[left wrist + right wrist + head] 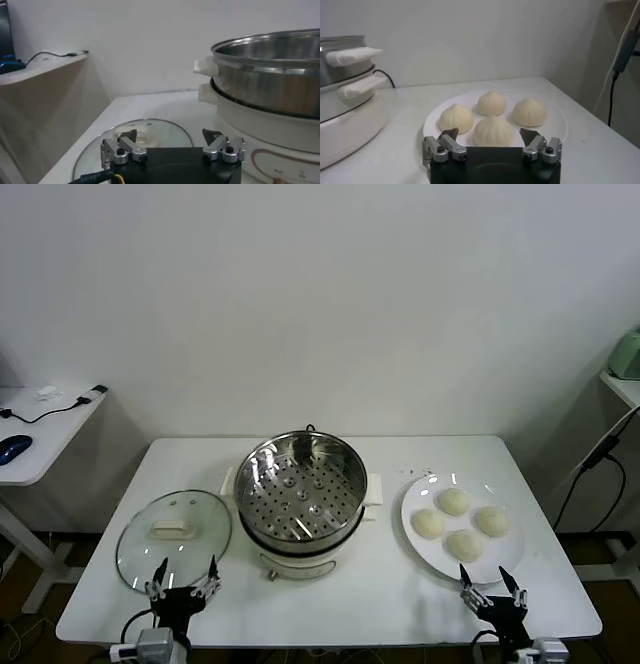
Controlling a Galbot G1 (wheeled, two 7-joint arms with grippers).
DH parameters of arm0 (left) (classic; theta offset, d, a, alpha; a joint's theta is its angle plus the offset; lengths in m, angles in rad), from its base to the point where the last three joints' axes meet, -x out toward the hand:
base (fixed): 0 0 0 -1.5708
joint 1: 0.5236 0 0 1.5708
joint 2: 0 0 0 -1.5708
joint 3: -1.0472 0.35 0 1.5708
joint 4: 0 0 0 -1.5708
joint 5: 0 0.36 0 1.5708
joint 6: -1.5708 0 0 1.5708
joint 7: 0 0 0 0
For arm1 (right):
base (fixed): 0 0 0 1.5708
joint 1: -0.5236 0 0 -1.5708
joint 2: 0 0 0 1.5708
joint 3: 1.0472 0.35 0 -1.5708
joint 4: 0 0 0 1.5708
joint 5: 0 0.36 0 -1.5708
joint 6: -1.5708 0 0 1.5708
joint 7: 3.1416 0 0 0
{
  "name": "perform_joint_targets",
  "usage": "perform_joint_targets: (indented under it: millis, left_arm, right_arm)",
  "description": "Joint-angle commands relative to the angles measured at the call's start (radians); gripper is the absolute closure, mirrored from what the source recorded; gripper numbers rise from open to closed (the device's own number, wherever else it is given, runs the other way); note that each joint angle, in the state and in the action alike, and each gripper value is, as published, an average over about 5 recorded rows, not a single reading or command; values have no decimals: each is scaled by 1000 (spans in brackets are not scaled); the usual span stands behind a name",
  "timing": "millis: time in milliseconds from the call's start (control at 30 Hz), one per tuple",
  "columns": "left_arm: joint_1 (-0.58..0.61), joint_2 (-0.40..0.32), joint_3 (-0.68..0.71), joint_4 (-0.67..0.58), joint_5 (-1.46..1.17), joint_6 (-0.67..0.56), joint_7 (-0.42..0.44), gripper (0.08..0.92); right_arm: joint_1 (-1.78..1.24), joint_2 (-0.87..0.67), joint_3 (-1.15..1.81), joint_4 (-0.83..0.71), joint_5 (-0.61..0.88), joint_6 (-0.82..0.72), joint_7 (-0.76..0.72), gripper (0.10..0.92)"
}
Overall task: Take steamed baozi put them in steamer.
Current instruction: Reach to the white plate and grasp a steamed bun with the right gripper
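Task status: not started. All four steamed baozi [459, 524] lie on the white plate [415, 539] at the right side of the surface [400, 456]. They sit close together in a cluster, and none has been lifted.

The steamer [300, 489] stands at the centre of the surface. Its perforated tray [298, 496] is bare; no bun is inside. The glass lid [173, 538] is already off and lies flat on the surface to the left of the steamer, so the pot is open for loading.

The right gripper [492, 588] is at the near edge of the surface, just in front of the plate. Its jaws are spread wide and hold nothing. In the right wrist view the nearest bun [492, 131] lies directly ahead of the open jaws.

The left gripper [183, 579] is at the near edge, just in front of the lid. Its jaws are likewise open and hold nothing.

Remaining work: all four buns must be picked up and placed in the steamer. Judging by position, the right arm is better placed to begin.
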Motion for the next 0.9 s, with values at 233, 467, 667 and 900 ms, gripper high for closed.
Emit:
perform_joint_targets:
  millis: [233,467,667,900]
  left_arm:
    - [-7,10,4,-2,-36,8,-4,177]
    - [-8,20,4,-3,-48,4,-4,177]
    - [-3,21,2,0,-49,-3,-3,177]
    - [-3,18,8,14,-48,-16,0,177]
  right_arm:
    - [459,-269,-22,-70,11,-290,24,203]
    - [931,-648,-458,-305,-125,-275,-325,203]
    - [1546,-892,-1183,-462,-185,-113,-838,203]
    - [2206,-832,-1940,-681,-274,165,-1236,203]
